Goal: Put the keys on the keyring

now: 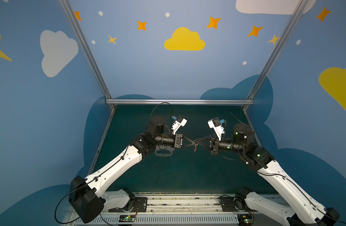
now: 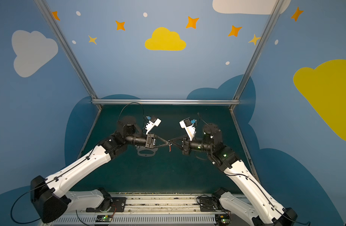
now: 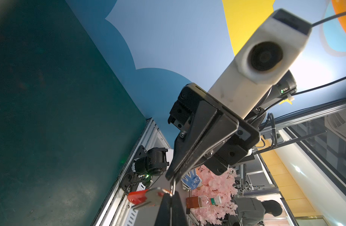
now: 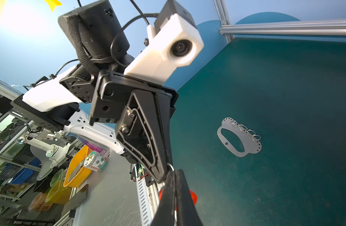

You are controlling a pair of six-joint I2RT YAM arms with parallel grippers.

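Observation:
Both grippers meet tip to tip above the middle of the green mat. A thin silver keyring [image 3: 173, 185] [image 4: 170, 167] sits between the two tips. My left gripper [image 3: 171, 194] [image 1: 193, 142] is shut on one side of it. My right gripper [image 4: 174, 173] [image 1: 197, 141] is shut on the other side. The keys [image 3: 148, 196], a silver key with a red-orange tag [image 4: 192, 196], hang at the ring just below the tips; in both top views they dangle under the meeting point [image 1: 195, 149] [image 2: 169, 148]. How far the key is threaded on is hidden by the fingers.
A flat grey holed plate [image 4: 238, 142] [image 1: 163, 153] lies on the mat under the left wrist, with several spare wire rings [image 4: 246, 130] along one edge. Aluminium frame rails [image 1: 178, 101] and blue walls border the mat at the back and sides.

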